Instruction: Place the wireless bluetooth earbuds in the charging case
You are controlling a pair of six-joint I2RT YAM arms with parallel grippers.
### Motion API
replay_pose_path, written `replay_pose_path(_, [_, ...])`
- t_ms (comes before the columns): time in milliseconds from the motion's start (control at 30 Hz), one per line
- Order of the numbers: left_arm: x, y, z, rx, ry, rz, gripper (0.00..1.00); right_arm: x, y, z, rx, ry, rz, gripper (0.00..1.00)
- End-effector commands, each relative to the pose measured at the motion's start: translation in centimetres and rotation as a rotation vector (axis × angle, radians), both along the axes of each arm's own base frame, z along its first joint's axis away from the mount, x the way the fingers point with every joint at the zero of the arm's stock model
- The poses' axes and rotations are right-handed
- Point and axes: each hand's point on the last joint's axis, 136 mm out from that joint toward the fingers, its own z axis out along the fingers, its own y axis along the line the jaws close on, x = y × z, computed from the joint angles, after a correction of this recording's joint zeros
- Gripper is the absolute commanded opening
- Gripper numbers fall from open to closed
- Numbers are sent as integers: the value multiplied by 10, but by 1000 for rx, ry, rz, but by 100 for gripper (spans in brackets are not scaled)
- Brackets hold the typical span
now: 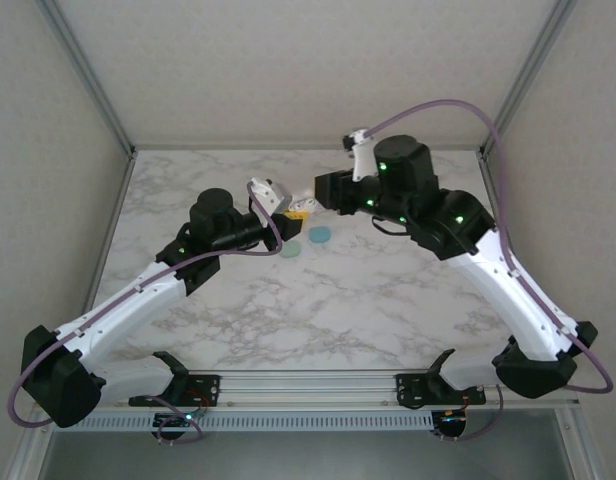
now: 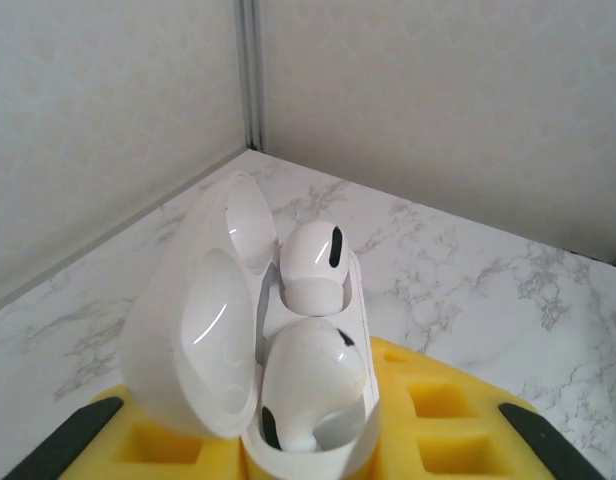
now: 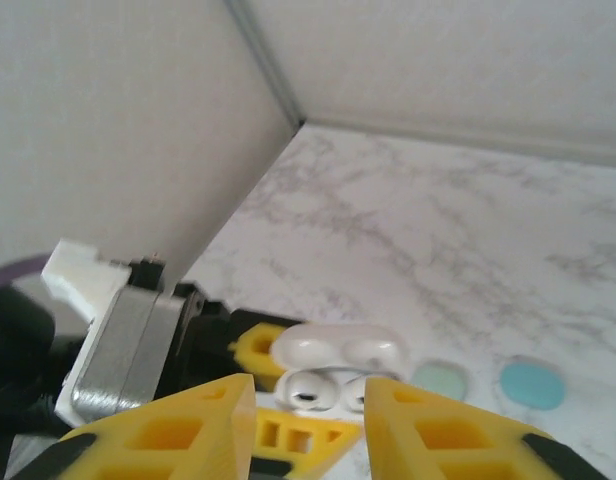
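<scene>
Currently I log: left jaws clenched on open white glossy charging case [image 2: 188, 340], two white pebble-like earbuds [image 2: 313, 270] seated inside, over marbled desk [image 2: 488, 290]; right jaws released, empty, near case.

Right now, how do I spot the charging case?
Over the middle of the marble table, find the left tool. It clamps the charging case: white, lid open, earbuds inside, unlike the teal piece and mint piece flat on the table.
</scene>
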Motion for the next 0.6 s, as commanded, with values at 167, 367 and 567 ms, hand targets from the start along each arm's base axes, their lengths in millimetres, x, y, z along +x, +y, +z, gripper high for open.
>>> replay_pose_path(167, [-25,-11,26,-12,-38,-151,8,43,-6,-22,58,198,-21,48])
replay_pose_path(367, [-33,-14,27,6,-33,-202,8,49,20,-47,24,335,75,53])
replay_pose_path(567, [-31,-14,26,10,-29,-193,8,41,32,-57,9,389,170,53])
